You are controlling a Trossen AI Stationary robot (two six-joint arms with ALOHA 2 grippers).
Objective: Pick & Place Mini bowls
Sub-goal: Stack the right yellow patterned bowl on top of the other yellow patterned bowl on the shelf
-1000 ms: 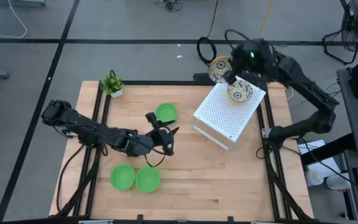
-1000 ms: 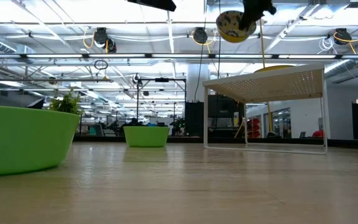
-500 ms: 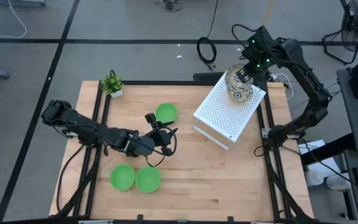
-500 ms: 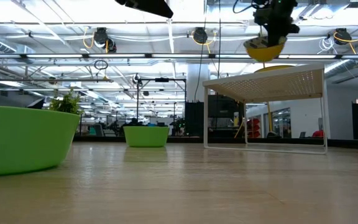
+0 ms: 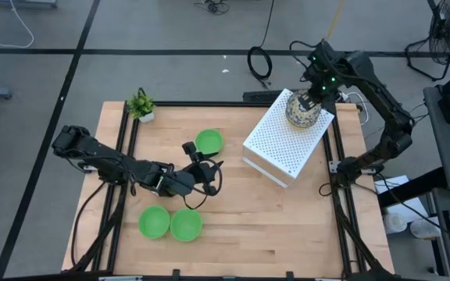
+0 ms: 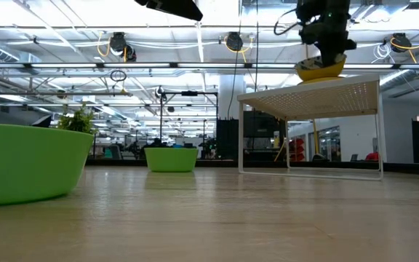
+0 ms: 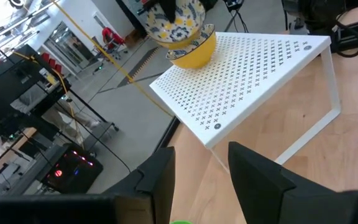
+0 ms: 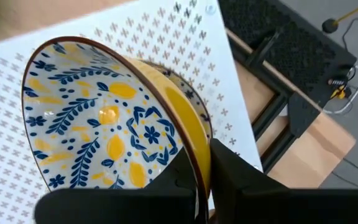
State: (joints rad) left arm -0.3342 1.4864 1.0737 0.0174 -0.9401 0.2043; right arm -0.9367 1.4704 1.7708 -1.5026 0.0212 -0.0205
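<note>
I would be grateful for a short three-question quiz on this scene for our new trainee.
1. True or false: the right gripper is shut on the rim of a floral bowl.
2. How many green bowls lie on the table in the high view?
3. What is the held floral bowl going into? A: another bowl on the white perforated rack. B: a green bowl. C: the potted plant.

Key: 1 true. 2 three. 3 A; the left gripper waits high over the table with its fingers apart, holding nothing.
</note>
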